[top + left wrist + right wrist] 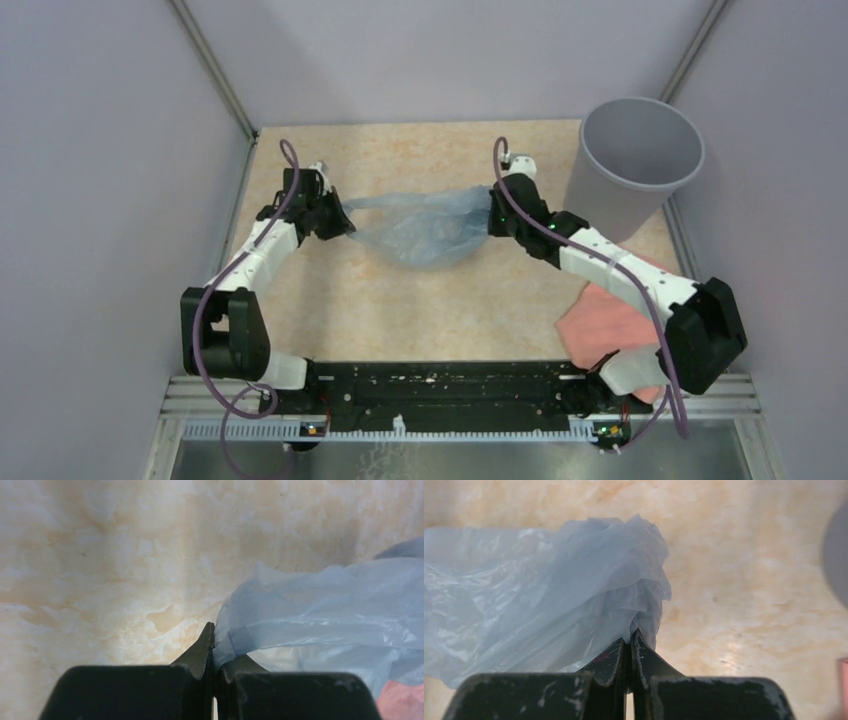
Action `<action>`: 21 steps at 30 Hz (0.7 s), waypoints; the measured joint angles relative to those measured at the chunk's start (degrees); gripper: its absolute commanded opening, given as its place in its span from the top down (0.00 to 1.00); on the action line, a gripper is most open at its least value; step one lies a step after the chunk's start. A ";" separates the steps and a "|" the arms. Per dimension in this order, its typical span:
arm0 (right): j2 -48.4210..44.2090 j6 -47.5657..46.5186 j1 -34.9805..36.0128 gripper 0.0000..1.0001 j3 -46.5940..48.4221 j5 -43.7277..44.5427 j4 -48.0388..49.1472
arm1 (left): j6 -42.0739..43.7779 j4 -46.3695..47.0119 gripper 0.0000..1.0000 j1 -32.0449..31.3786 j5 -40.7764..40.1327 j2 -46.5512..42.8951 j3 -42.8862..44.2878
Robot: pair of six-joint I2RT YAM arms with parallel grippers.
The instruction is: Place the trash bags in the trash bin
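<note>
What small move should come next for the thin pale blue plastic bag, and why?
Probably lift together toward the grey round plastic bin at right: the left gripper and right gripper are each shut on an end of the pale blue plastic bag.

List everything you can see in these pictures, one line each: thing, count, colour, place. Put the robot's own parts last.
trash bag: one, translucent pale blue, mid-table, stretched between the two claws
trash bin: one, grey, far right corner, upright, open top
cloth: one, salmon pink, near right side, partly under the right arm
table: one, beige marbled top, under everything
arms: two, black and white, left arm and right arm
claws: two, black, left claw and right claw, each shut on an end of the trash bag
</note>
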 measured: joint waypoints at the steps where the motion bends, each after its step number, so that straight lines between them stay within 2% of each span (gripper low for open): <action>1: -1.44 -0.92 -0.44 1.00 0.63 1.75 -2.01 | 0.13 -0.28 1.00 0.68 0.02 0.02 0.00; 6: -2.40 -4.13 -0.83 1.00 3.19 6.34 -10.84 | 0.13 -0.13 1.00 0.72 3.93 0.09 -1.92; 7: -1.79 -4.57 -0.63 0.94 3.63 6.84 -12.17 | 0.11 -0.11 1.00 0.24 4.79 0.09 -2.49; 9: 0.04 -5.53 0.09 0.70 4.72 7.69 -14.51 | -0.11 -0.11 1.00 -1.49 6.16 0.07 -3.54; 11: 2.08 -6.16 0.98 0.51 5.49 8.07 -15.47 | -0.48 0.00 1.00 -3.93 7.32 -0.15 -4.35; 13: 4.04 -6.73 2.25 0.43 6.12 8.13 -16.17 | -1.03 0.17 1.00 -6.40 8.48 -0.55 -4.92; 16: 5.86 -7.26 4.44 0.42 7.02 8.76 -16.76 | -2.08 0.31 1.00 -8.81 10.16 -1.57 -5.51; 21: 5.88 -6.93 9.60 0.36 8.81 11.21 -17.20 | -2.86 0.39 1.00 -8.83 10.49 -2.03 -5.55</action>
